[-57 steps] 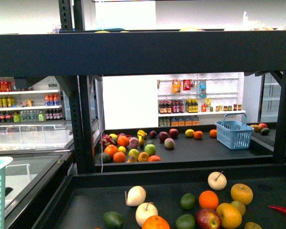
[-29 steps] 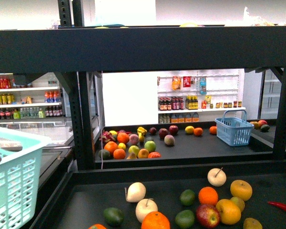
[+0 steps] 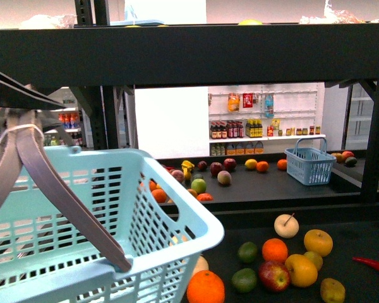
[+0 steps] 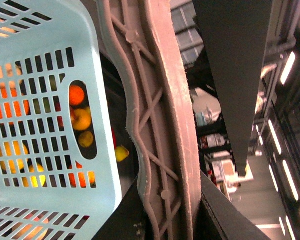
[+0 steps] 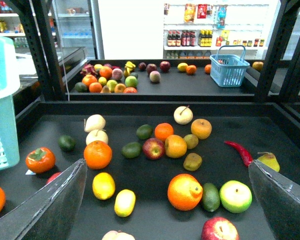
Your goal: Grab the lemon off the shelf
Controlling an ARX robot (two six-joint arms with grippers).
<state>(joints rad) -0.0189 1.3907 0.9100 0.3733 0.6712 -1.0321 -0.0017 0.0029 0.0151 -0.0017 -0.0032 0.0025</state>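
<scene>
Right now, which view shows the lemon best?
Right wrist view: the oval lemon lies unobstructed on the shelf tray. The front view, half filled by the basket, doesn't show it. The left wrist view shows only unidentifiable yellow bits through basket slots.

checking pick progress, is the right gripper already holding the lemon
No, the right gripper is open and empty, while the lemon lies on the shelf tray among other fruit.
</scene>
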